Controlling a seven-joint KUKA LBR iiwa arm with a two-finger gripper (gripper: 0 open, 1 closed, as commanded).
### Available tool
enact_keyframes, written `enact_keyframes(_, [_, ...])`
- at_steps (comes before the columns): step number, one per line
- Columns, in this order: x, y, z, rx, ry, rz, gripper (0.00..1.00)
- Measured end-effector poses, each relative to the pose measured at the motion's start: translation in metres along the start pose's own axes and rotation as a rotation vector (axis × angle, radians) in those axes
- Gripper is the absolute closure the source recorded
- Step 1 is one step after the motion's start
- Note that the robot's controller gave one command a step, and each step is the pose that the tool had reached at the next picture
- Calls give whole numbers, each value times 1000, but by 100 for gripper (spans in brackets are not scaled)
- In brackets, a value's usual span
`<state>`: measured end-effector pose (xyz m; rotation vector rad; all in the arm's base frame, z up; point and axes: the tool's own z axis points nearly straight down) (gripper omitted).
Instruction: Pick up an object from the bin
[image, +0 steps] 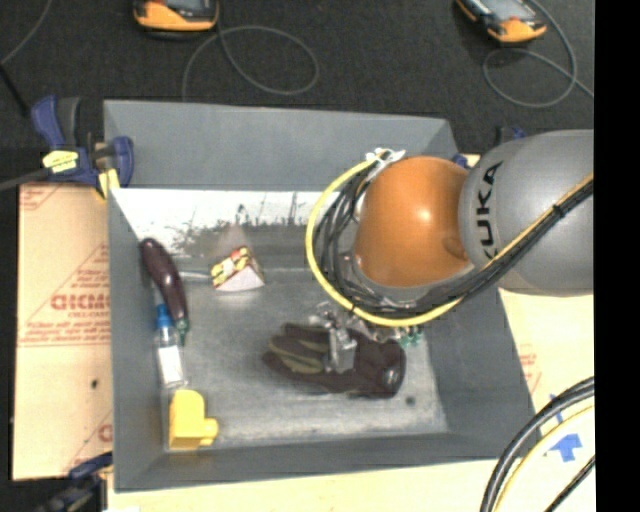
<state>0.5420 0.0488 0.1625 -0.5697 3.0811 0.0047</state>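
Observation:
My gripper (338, 343) reaches down under the orange cover onto a dark brown glove (305, 358) that lies flat in the bin's front middle. Its metal fingers rest on the glove's middle, between the finger part on the left and the cuff (385, 368) on the right. Whether the fingers have closed on the fabric is hidden.
A small white, red and yellow box (236, 270) lies at the back left. Along the left wall lie a dark maroon handle (165, 280), a clear tube with a blue cap (167, 350) and a yellow block (189, 420).

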Motion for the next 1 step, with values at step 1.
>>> enact_keyframes(1, [-2, 4, -121, 2, -3, 29, 100])
